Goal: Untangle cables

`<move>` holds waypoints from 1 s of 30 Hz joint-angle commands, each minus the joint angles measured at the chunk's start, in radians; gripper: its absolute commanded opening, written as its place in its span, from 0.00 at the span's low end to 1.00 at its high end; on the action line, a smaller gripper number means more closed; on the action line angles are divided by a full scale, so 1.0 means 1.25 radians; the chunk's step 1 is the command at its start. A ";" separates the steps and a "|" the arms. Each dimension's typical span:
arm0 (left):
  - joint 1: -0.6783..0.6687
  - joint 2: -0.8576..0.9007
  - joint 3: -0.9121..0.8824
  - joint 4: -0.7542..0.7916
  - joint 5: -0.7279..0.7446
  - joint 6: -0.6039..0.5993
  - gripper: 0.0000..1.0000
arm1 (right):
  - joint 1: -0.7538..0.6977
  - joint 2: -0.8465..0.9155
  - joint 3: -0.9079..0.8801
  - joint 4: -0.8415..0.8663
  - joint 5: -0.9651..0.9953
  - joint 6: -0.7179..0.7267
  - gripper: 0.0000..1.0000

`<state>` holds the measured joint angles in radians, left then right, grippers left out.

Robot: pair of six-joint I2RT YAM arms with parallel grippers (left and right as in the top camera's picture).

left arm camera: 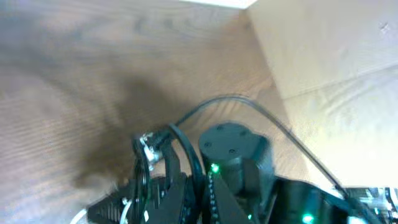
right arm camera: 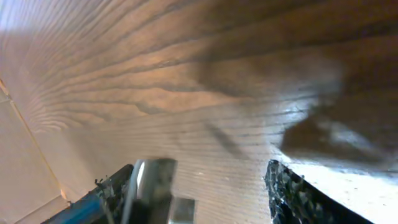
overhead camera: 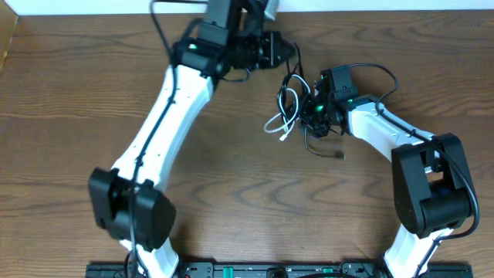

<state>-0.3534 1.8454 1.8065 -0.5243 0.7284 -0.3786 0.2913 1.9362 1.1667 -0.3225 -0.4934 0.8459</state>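
1. Looking down from overhead, we take the right gripper (overhead camera: 311,110) as our marker. The cables lie just beside it, on the side that faces the left arm.
2. Black cord (overhead camera: 289,91) first. Its loops sit right at the right gripper's tips, and one strand climbs away toward the left gripper (overhead camera: 272,48) at the far side of the table (overhead camera: 77,93).
3. White cord (overhead camera: 278,122) next. It curls on the left arm's side of those black loops, a touch farther from the right gripper, and crosses the black where the two meet.
4. So the bundle's long axis runs far to near, crosswise to the right gripper's line of reach.
5. A small plug (overhead camera: 340,155) lies apart from the bundle, on the base side of the right gripper.
6. Right gripper now: its wrist view shows the fingers (right arm camera: 155,186) standing well apart with a blurred black and grey thing between them, by the left finger, so it is open but not clear.
7. Left gripper: clamped fully closed. The black strand runs up to it, so it is pinching that cord, though its wrist view is blurred.
8. Nearer arm? The right gripper, for the loops. The left one is at the bundle's far end, holding the black cord.
9. Our call is that the coming move is a release. The left gripper should let the cables drop to the table, and the right gripper draw back from them.
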 commanded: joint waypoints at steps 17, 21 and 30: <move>0.130 -0.215 0.024 -0.033 0.017 0.065 0.11 | -0.020 0.003 -0.003 -0.128 0.090 -0.146 0.57; 0.116 -0.159 0.024 -0.102 0.016 0.127 0.17 | -0.031 -0.052 -0.002 -0.133 0.073 -0.193 0.56; 0.085 0.041 0.024 -0.102 -0.021 0.216 0.42 | -0.098 -0.277 -0.002 -0.198 0.076 -0.242 0.61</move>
<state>-0.2356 1.8263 1.8385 -0.6624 0.7307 -0.1753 0.2035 1.6760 1.1625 -0.5579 -0.3988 0.5835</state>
